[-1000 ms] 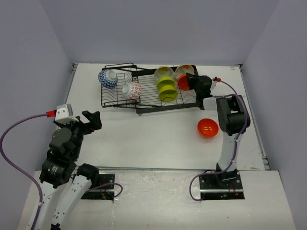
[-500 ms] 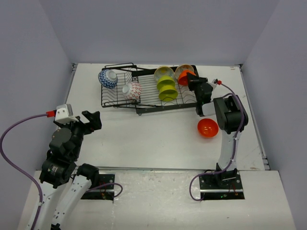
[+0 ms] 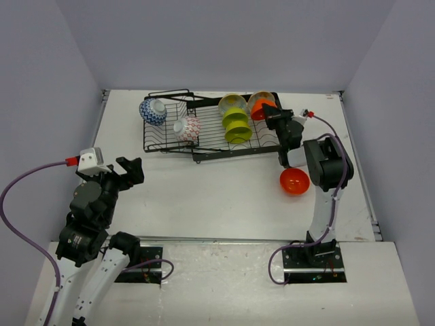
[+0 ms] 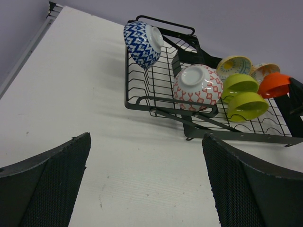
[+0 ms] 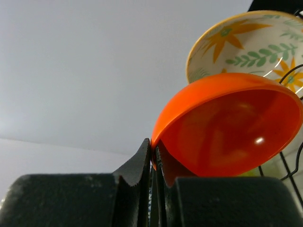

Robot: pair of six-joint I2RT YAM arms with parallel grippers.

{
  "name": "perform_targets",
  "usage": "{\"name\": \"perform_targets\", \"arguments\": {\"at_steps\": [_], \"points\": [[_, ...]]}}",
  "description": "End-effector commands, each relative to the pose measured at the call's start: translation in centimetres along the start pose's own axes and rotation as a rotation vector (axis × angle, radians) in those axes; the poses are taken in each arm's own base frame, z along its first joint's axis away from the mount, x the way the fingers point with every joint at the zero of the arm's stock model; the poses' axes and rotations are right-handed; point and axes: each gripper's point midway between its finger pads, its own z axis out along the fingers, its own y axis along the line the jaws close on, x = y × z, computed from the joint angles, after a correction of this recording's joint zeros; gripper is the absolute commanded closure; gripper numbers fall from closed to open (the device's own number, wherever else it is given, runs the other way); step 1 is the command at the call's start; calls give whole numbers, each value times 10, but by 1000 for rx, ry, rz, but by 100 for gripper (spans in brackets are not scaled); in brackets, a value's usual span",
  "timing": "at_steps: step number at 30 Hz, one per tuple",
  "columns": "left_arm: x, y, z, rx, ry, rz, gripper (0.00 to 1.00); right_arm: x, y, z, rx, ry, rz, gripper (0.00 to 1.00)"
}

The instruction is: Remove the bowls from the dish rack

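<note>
The black wire dish rack [image 3: 207, 139] stands at the back of the table. It holds a blue-patterned bowl [image 3: 152, 111], a red-and-white bowl [image 3: 187, 128], two lime green bowls [image 3: 236, 125] and two cream bowls [image 3: 231, 101]. My right gripper [image 3: 270, 117] is shut on the rim of an orange bowl [image 5: 227, 127] at the rack's right end, in front of a cream bowl [image 5: 246, 42]. A second orange bowl [image 3: 294, 180] lies on the table. My left gripper [image 4: 146, 142] is open and empty, well in front of the rack [image 4: 156, 101].
The table's side walls rise close to the left and right edges. The right arm's elbow [image 3: 329, 166] hangs beside the orange bowl on the table. Bare white table [image 3: 204, 197] lies between the rack and the arm bases.
My right wrist has turned and shifted, and the orange bowl in it has moved slightly towards the back. The left arm has not moved.
</note>
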Motion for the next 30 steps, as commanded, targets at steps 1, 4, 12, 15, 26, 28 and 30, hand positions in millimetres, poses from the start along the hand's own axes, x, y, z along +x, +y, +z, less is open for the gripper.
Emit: {"name": "perform_targets", "arguments": {"at_steps": [1, 4, 12, 15, 26, 28, 30], "points": [[-5, -5, 2, 24, -26, 14, 0, -4, 128, -28, -357, 12, -100, 100], [-5, -4, 2, 23, -26, 14, 0, -6, 155, -60, -328, 14, -169, 100], [-5, -4, 2, 21, -26, 13, 0, -31, 177, -146, 144, 51, -777, 100], [-7, -3, 1, 17, -33, 10, 0, -57, 154, -187, 344, 41, -928, 100], [-8, -3, -1, 19, -39, 7, 0, -73, 89, -279, 900, 425, -1187, 100], [-10, -3, -3, 22, -45, 5, 0, -62, 77, -285, 953, 518, -1226, 100], [-10, -2, -3, 21, -48, 4, 0, -49, 59, -284, 999, 606, -1256, 100]]}}
